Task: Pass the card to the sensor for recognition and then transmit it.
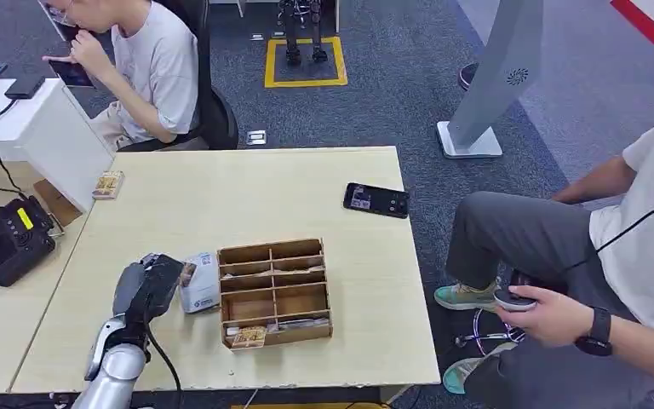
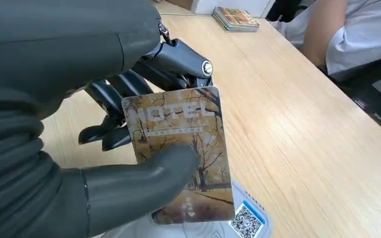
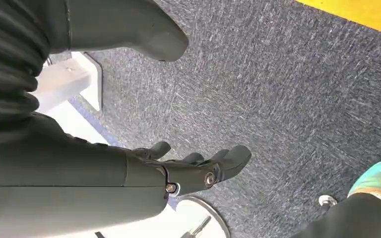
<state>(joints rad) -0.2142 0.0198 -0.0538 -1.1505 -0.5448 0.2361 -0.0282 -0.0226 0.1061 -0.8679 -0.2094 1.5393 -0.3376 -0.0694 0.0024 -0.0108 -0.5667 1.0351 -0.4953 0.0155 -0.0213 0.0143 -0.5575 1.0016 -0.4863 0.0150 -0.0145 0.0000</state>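
Light wooden table (image 1: 221,196) in an office with grey carpet, a person seated at each side, and the left hand (image 1: 146,288) pinches a hotel card (image 2: 183,148) between thumb and fingers, upright and close to the white sensor (image 1: 198,283) beside the wooden organizer (image 1: 274,291), presumably so the reader can pick it up. The right hand (image 3: 198,171) hangs by the floor, fingers loosely apart, holding nothing, since it looks like it's not needed yet.

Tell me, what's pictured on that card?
Autumn trees in brown and gold, with "HOTEL" printed across the card; clearest in the left wrist view.
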